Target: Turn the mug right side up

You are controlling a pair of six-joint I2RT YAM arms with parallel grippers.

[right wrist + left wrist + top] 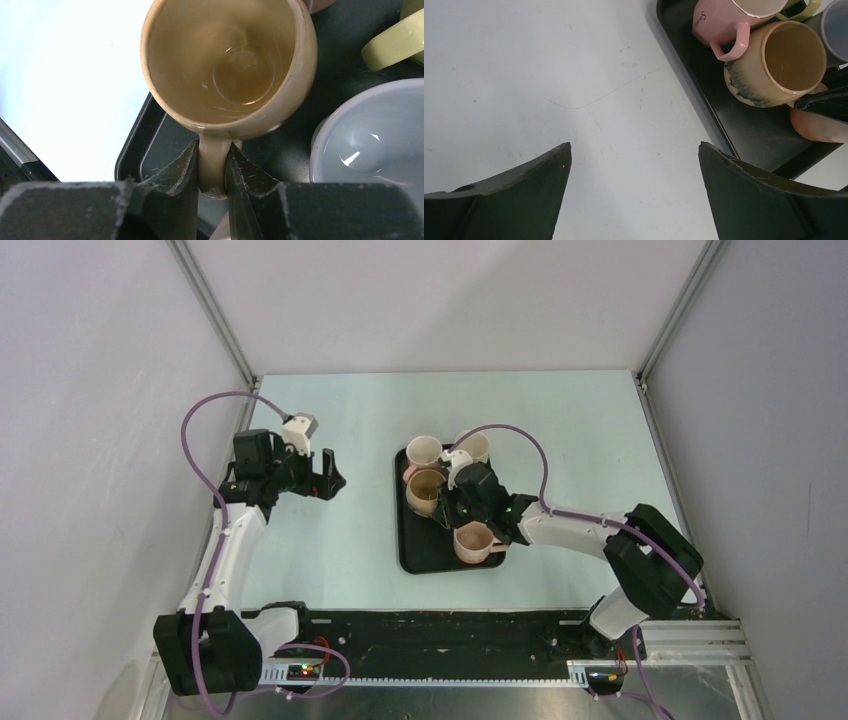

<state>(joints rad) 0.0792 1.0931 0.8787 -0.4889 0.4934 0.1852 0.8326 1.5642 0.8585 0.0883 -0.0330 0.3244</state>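
Observation:
A tan mug (425,490) with a dark-streaked base stands mouth up on the left side of the black tray (415,555). My right gripper (447,505) is shut on its handle (213,167), one finger on each side, as the right wrist view shows with the mug's empty inside (230,65) facing the camera. The mug also shows in the left wrist view (784,60). My left gripper (330,475) is open and empty, hanging over the bare table left of the tray (704,70).
Other mugs crowd the tray: a pink one (719,20), a cream one (423,452), a salmon one (472,542) near the front, and a pale grey one (370,145) right of the tan mug. Walls enclose the table.

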